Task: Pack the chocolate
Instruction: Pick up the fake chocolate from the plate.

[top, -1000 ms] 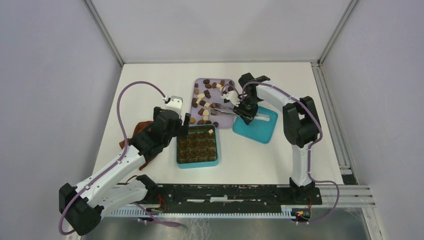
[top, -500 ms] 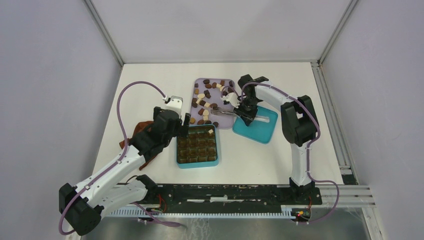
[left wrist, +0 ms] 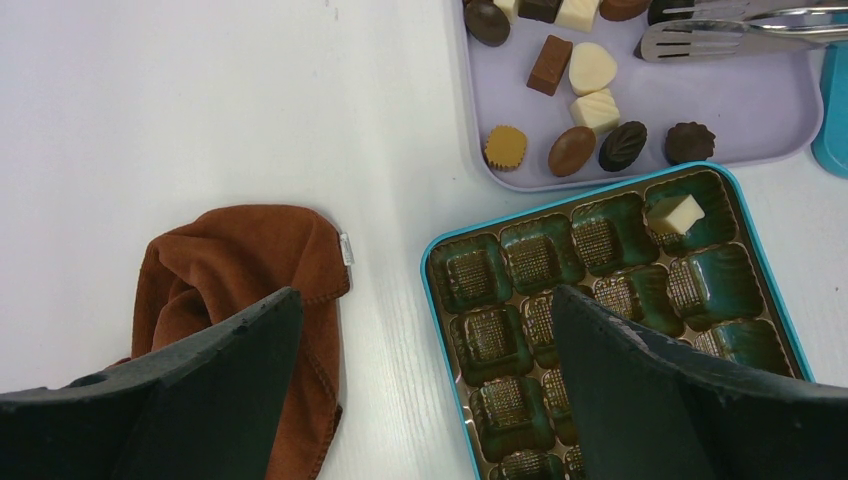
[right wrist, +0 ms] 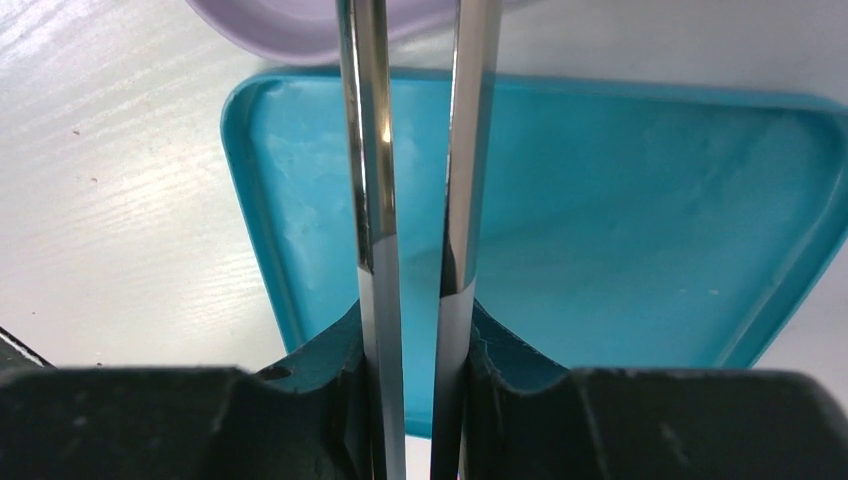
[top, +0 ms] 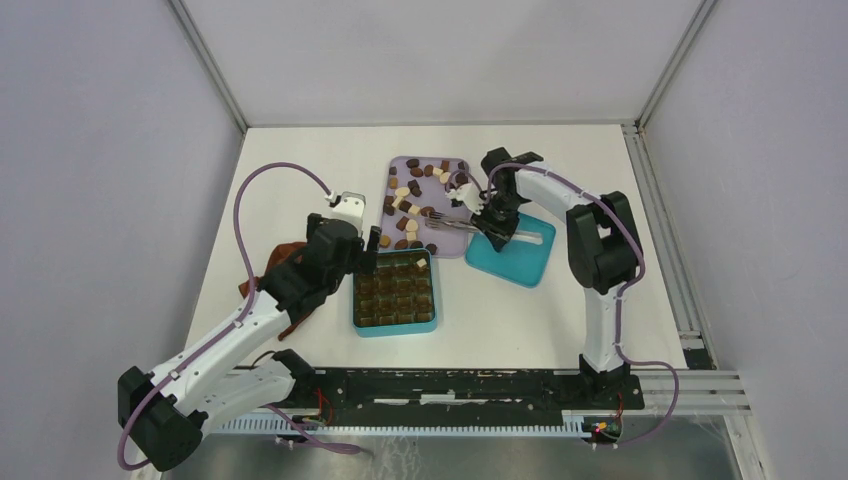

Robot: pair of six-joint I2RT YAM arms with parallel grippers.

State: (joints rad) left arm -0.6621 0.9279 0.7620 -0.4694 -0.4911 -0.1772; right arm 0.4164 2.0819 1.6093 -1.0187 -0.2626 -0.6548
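Steel tongs (left wrist: 720, 35) pinched in the right fingers (right wrist: 310, 400) reach over the lavender tray (left wrist: 740, 110) of chocolate (left wrist: 590, 68), which looks small, light and easily marred, likely best nipped across its sides; left fingers (left wrist: 200, 390) gape empty by the teal box (left wrist: 430, 250).

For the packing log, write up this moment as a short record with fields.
left tool: open, empty, above the far-left corner of the teal box
right tool: shut on metal tongs, above the teal lid
tongs' tips: over the lavender tray
box contents: one white chocolate in the far-right corner cell; other visible cells empty
loose chocolates: many on the lavender tray, dark, brown and white
cloth: reddish-brown, crumpled, left of the box
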